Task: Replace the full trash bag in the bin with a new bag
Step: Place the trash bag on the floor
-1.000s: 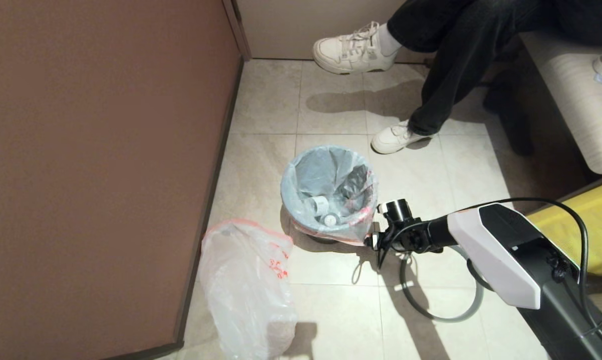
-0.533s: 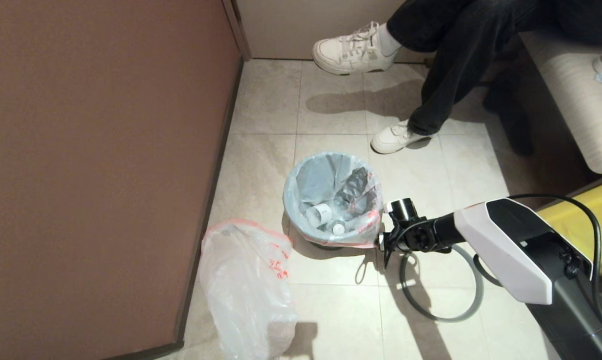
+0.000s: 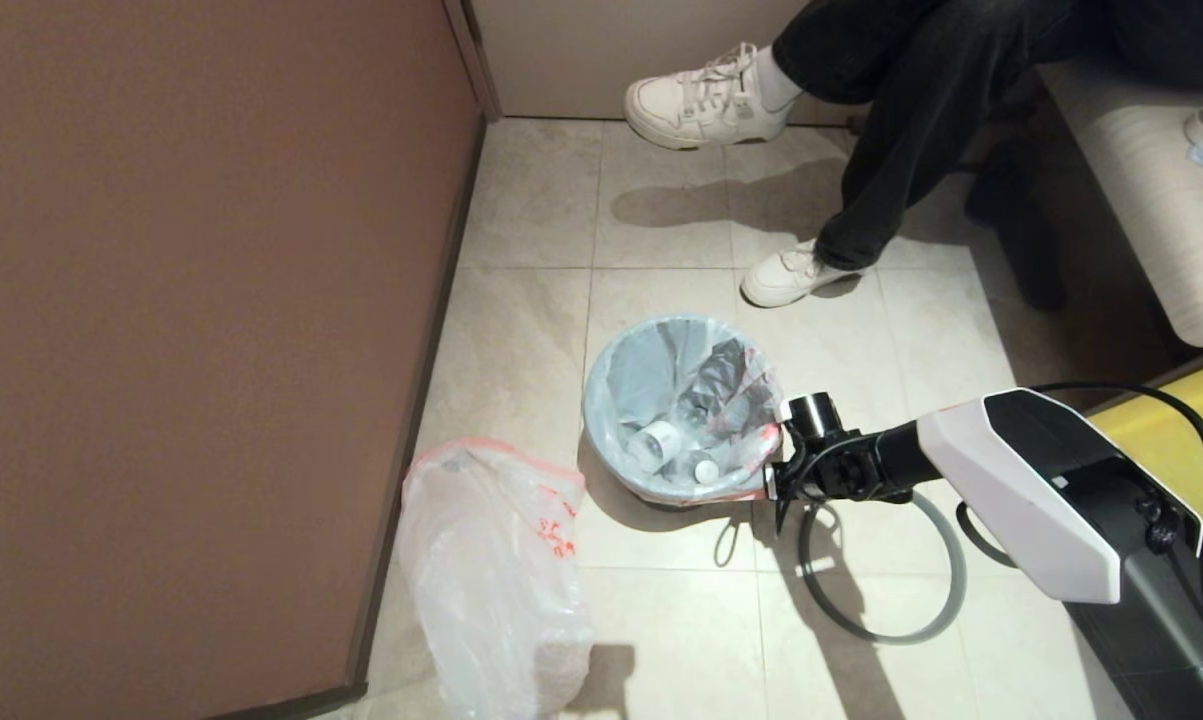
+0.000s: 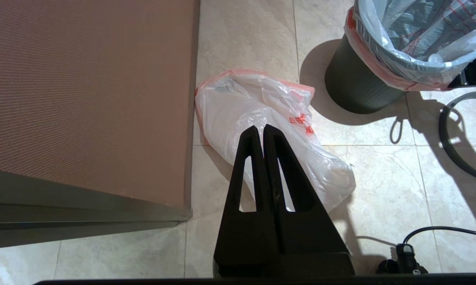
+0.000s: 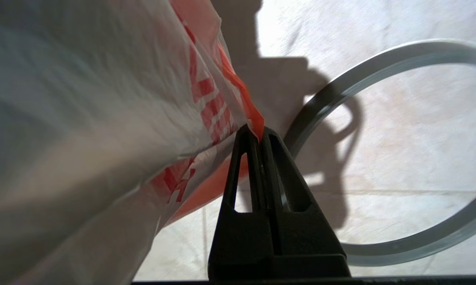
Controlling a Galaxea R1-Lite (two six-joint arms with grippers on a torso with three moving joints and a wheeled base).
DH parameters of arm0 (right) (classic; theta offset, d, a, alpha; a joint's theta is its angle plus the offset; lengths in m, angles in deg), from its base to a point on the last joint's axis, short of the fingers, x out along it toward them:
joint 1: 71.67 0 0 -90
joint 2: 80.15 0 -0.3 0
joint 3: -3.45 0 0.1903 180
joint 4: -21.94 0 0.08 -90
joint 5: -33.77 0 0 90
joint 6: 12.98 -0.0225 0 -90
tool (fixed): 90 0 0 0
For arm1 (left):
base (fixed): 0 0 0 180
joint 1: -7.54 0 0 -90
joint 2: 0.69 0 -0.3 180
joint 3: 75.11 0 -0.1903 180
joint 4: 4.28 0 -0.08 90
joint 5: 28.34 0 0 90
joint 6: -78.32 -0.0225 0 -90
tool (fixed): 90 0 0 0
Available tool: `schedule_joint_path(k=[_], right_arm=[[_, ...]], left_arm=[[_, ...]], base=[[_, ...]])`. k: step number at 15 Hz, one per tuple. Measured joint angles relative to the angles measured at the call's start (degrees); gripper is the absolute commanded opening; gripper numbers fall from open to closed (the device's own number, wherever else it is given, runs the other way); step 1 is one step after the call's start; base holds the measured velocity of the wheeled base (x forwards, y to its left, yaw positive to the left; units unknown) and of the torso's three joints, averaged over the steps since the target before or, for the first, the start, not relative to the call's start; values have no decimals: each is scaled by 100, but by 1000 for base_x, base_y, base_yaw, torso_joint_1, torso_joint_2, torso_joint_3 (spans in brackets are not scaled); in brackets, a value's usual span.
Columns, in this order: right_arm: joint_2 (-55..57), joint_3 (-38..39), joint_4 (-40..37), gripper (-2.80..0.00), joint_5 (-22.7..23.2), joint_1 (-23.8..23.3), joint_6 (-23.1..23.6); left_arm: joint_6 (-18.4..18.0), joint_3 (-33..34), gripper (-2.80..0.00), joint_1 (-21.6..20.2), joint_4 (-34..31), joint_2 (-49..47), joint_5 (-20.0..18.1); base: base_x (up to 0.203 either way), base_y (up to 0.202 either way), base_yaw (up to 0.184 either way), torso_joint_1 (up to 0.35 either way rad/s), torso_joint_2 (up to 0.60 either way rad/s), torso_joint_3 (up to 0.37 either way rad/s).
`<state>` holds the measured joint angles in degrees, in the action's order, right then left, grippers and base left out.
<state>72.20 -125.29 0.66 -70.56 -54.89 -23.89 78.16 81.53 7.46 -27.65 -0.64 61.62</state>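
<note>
Removal step: your right gripper (image 5: 257, 132) has its jaws pinched on the full trash bag (image 3: 686, 420) hem; next, lift it clear of the bin (image 4: 354, 89). Left gripper (image 4: 261, 132) idle, jaws closed on nothing.

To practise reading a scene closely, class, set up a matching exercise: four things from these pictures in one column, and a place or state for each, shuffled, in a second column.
Column one:
1. full trash bag
2. new bag
3. grey hoop
4. right gripper

Column two:
A. lies flat on the tiles, off the bin
B. shut on a pink-red bag edge
C. lines the bin, with white trash inside
D. slumped on the floor beside the brown wall

Right pairs: 1-C, 2-D, 3-A, 4-B
</note>
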Motion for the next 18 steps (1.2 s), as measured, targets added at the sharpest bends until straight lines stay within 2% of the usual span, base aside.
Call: schedule_joint_path(k=[6, 12, 15, 18], right_arm=[[-199, 896, 1459, -280, -848, -159, 1166], [-1124, 2115, 2788, -280, -1406, -196, 2525], [-1684, 2502, 2859, -280, -1516, -194, 2720], [-1996, 2757, 2471, -280, -1329, -243, 2523]], left_arm=[[-4, 0, -280, 0, 0, 0, -4], [0, 0, -280, 0, -2, 0, -2], [-2, 0, -280, 0, 0, 0, -1], [-2, 0, -280, 0, 0, 0, -1]], base=[[0, 0, 0, 0, 0, 0], [0, 0, 0, 0, 0, 0], [0, 0, 0, 0, 0, 0], [0, 0, 0, 0, 0, 0]])
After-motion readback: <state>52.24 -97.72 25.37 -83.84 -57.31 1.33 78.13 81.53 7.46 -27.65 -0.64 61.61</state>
